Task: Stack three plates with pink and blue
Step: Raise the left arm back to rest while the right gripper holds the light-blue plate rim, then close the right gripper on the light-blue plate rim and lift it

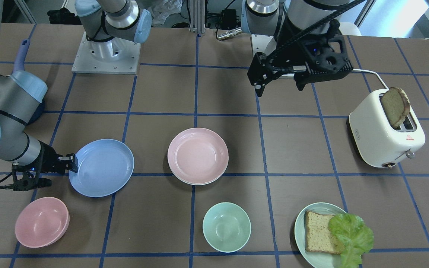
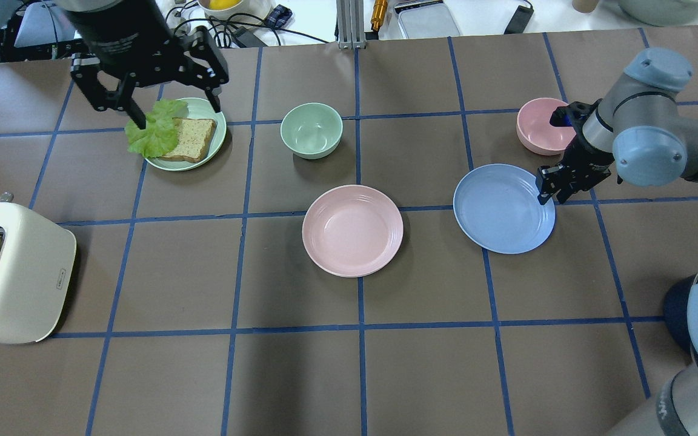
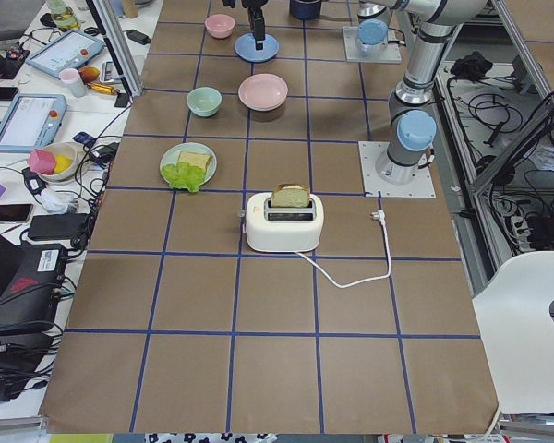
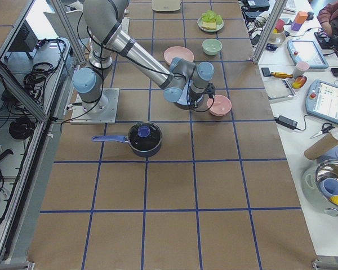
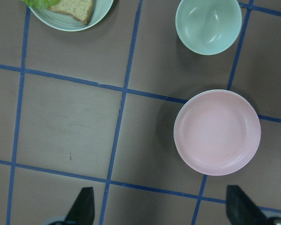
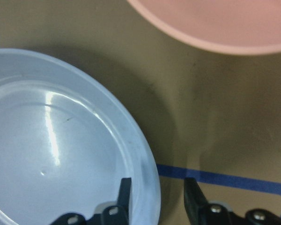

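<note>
The light blue plate (image 1: 101, 167) (image 2: 503, 208) lies right of centre in the overhead view. My right gripper (image 1: 73, 163) (image 2: 548, 194) is closing on its outer rim; in the right wrist view (image 6: 157, 197) one finger is inside the rim and one outside, and that edge looks slightly raised. The pale pink plate (image 1: 197, 155) (image 2: 352, 230) (image 5: 217, 132) sits mid-table, apart from the blue one. My left gripper (image 1: 279, 89) (image 2: 177, 113) hangs open and empty high above the table.
A pink bowl (image 1: 42, 222) (image 2: 543, 126) stands close beside my right gripper. A mint bowl (image 1: 226, 227) (image 2: 311, 130), a mint plate (image 1: 300, 227) with bread and lettuce, and a white toaster (image 1: 385, 134) (image 2: 16, 272) holding bread are further off. A blue pot (image 4: 145, 139) stands behind my right arm.
</note>
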{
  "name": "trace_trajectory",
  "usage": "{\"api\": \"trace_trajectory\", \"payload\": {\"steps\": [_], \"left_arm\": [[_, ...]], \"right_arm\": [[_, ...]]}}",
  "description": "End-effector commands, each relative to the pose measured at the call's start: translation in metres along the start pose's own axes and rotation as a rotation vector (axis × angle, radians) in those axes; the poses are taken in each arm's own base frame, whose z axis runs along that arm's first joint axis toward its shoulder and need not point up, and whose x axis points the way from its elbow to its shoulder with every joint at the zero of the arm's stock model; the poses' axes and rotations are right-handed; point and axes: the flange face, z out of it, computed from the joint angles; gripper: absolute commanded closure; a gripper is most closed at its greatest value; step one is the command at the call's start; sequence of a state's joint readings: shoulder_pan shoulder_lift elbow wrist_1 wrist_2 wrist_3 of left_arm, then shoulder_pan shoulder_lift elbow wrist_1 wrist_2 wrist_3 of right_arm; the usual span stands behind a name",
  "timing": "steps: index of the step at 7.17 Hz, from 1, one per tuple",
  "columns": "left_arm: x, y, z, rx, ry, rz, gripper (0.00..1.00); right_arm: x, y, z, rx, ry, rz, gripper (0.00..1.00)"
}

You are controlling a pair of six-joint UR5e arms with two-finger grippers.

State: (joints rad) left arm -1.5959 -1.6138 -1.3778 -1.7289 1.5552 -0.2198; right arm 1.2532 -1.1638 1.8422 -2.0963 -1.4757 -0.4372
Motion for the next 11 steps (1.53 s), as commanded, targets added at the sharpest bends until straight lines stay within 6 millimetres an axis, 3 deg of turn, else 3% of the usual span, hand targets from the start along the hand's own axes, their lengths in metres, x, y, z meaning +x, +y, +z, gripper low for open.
{"api": "trace_trajectory", "payload": {"steps": [1,2,3,7,11], "left_arm": [[-0.031,-0.008,0.012,0.039,-0.006,0.026,0.0],[-0.028,-0.017,0.012,0.084,0.003,0.036,0.0],[-0.029,-0.011,0.007,0.092,0.004,0.035,0.0],[-0.031,-0.003,0.006,0.095,0.008,0.049,0.0],[-0.032,-0.003,0.005,0.095,0.01,0.047,0.0]], "right_arm": [[0.0,0.0,0.001,-0.004,0.0,0.002,0.59],[0.0,0.0,0.001,-0.004,0.0,0.002,0.61],[0.0,0.0,-0.001,-0.002,0.004,0.002,0.66],[0.001,0.0,-0.007,-0.002,0.014,0.001,1.0],[-0.003,0.003,-0.027,0.0,0.0,0.005,1.0]]}}
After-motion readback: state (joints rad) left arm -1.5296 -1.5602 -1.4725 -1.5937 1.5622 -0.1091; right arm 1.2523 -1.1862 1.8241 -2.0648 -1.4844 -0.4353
